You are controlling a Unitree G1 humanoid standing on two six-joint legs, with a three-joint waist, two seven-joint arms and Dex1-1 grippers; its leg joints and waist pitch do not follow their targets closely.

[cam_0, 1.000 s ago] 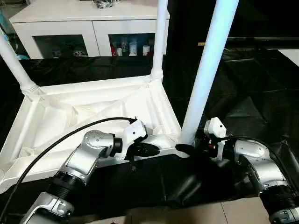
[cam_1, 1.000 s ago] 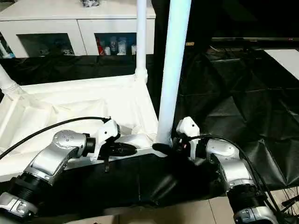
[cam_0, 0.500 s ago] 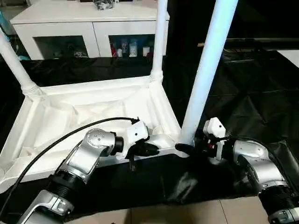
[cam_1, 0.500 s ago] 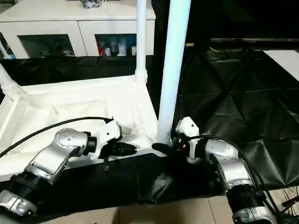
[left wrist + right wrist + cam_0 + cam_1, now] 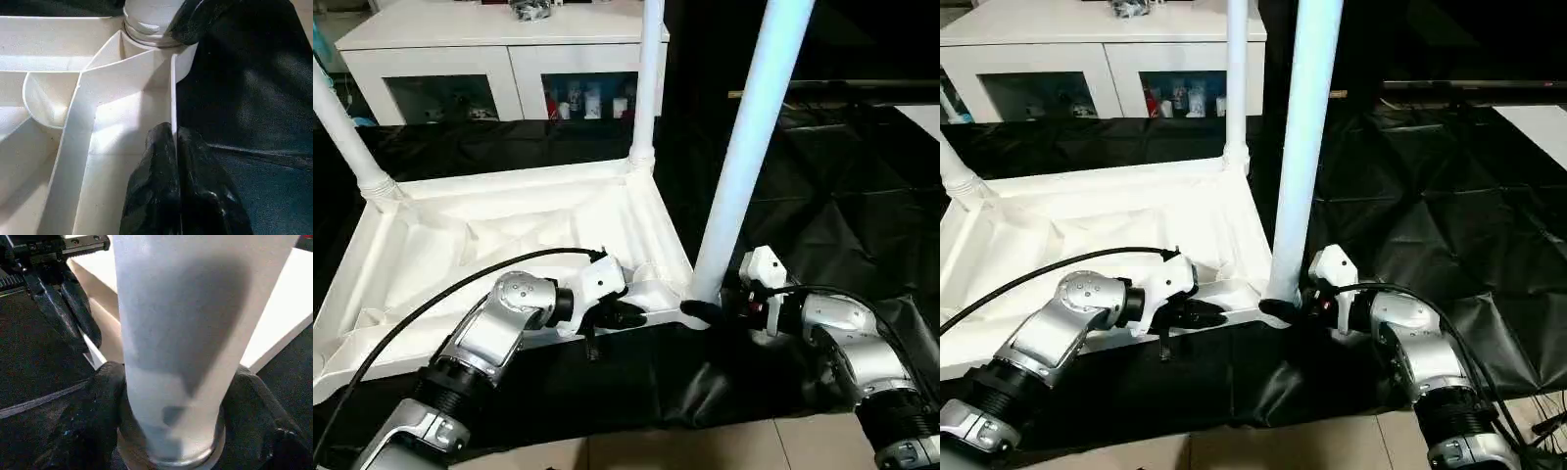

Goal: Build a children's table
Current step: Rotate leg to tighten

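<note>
At the near right corner of the upturned table top [image 5: 509,235], the right gripper [image 5: 171,401] has its two black fingers [image 5: 88,416] on either side of the nearest leg [image 5: 744,157], clasping it low down, just above the corner socket [image 5: 151,29] where the leg stands upright. The fingers press against the tube on both flanks. Beside it, the left gripper [image 5: 173,147] is pinched tight on the thin near rim [image 5: 172,93] of the top, one finger inside the wall and the other outside, a little way along from that same corner. Its silver forearm [image 5: 494,333] trails a black cable [image 5: 411,308] back toward the robot.

The table top lies underside up on a black sheet [image 5: 822,215], its ribs and curved braces showing. A second leg [image 5: 646,78] stands upright in the far right corner socket, and a third leg [image 5: 342,132] rises from the far left corner, leaning outward toward the left. The right silver forearm [image 5: 857,352] lies over the black sheet near the edge of the tiled floor [image 5: 705,446]. Behind the whole thing stands a white cabinet [image 5: 499,49] with glass doors, small bottles [image 5: 592,101] visible inside.
</note>
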